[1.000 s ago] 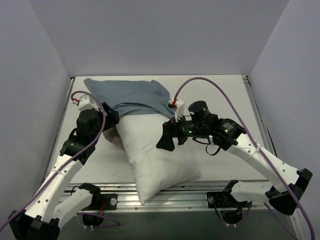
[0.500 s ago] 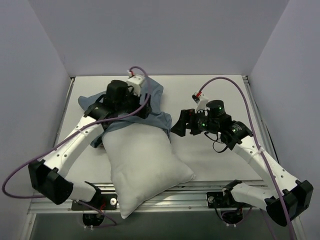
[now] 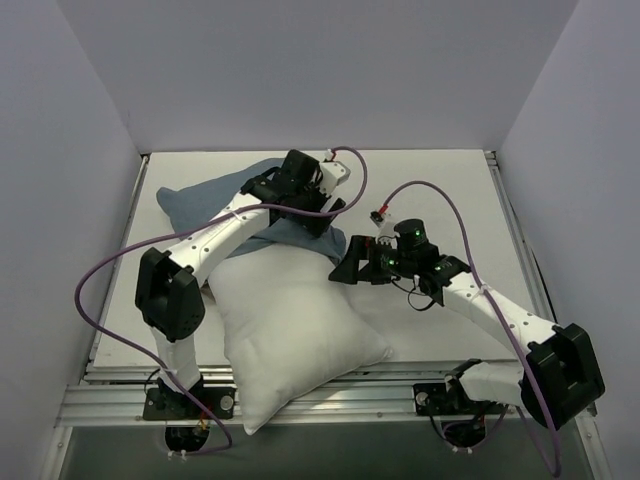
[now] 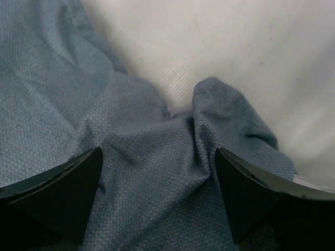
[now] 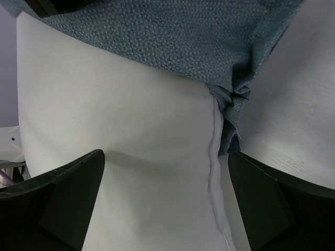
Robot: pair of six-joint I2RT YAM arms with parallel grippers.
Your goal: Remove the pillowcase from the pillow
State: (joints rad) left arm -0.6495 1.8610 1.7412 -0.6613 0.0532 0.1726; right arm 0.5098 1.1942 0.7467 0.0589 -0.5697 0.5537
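The white pillow (image 3: pixel 295 320) lies in the middle of the table, its near corner hanging over the front rail. The blue pillowcase (image 3: pixel 205 200) covers only its far end, bunched toward the back left. My left gripper (image 3: pixel 312 212) reaches across to the case's right end; in the left wrist view it (image 4: pixel 159 183) is open with wrinkled blue cloth (image 4: pixel 68 78) between the fingers. My right gripper (image 3: pixel 342 270) is open at the pillow's right edge; in the right wrist view it (image 5: pixel 165 198) straddles the pillow seam (image 5: pixel 212 157), just below the case's hem (image 5: pixel 172 36).
The white tabletop (image 3: pixel 440 190) lies to the right of the pillow. An aluminium rail (image 3: pixel 410 372) runs along the near edge. Grey walls close in the left, back and right. Purple cables (image 3: pixel 440 195) loop above both arms.
My left arm has swung from the left side across the pillowcase to its right end. My right gripper has come in to the pillow's right edge. The pillow has shifted left and nearer.
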